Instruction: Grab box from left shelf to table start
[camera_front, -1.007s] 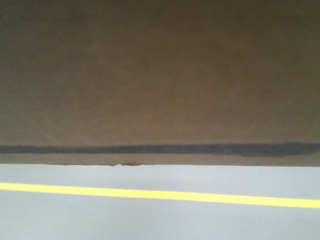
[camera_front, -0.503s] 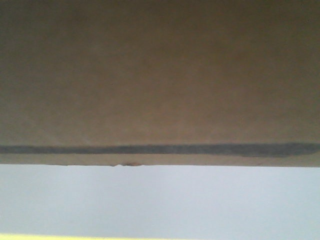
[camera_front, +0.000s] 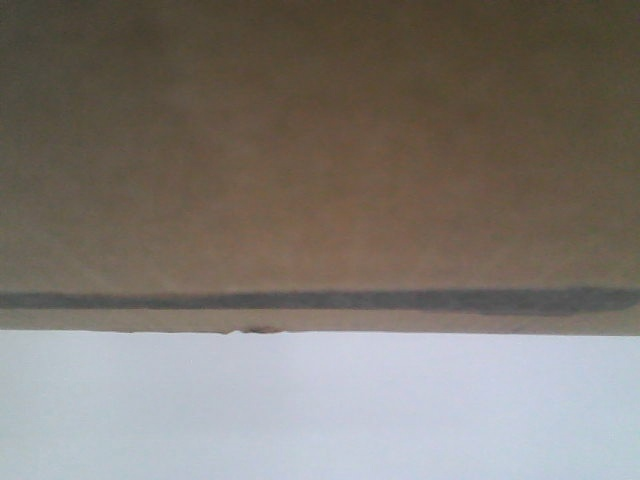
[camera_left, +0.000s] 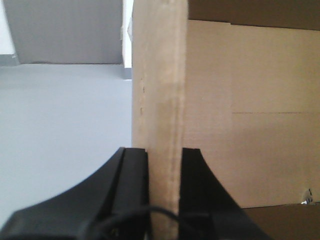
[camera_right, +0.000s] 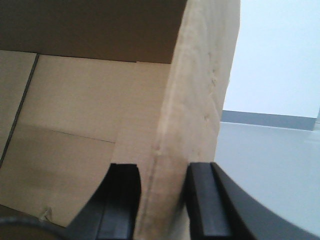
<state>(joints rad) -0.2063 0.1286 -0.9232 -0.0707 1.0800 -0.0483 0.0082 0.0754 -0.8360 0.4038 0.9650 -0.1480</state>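
I hold the box (camera_front: 320, 160) aloft, filling the front view above pale floor (camera_front: 320, 410); left gripper (camera_left: 164, 155) pinches one wall, right gripper (camera_right: 162, 169) the opposite; pickup looks done; setting it on a table remains, none visible.

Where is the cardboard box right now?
The plain brown corrugated cardboard box fills the front view's top; the left gripper and right gripper each pinch one panel.

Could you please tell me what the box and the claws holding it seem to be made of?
The box looks like plain brown cardboard, matte, with a fibrous raw wall edge and fold creases. The left claw and right claw are black, smooth and faintly shiny: probably moulded plastic, possibly rubber-faced; the pictures cannot settle it.
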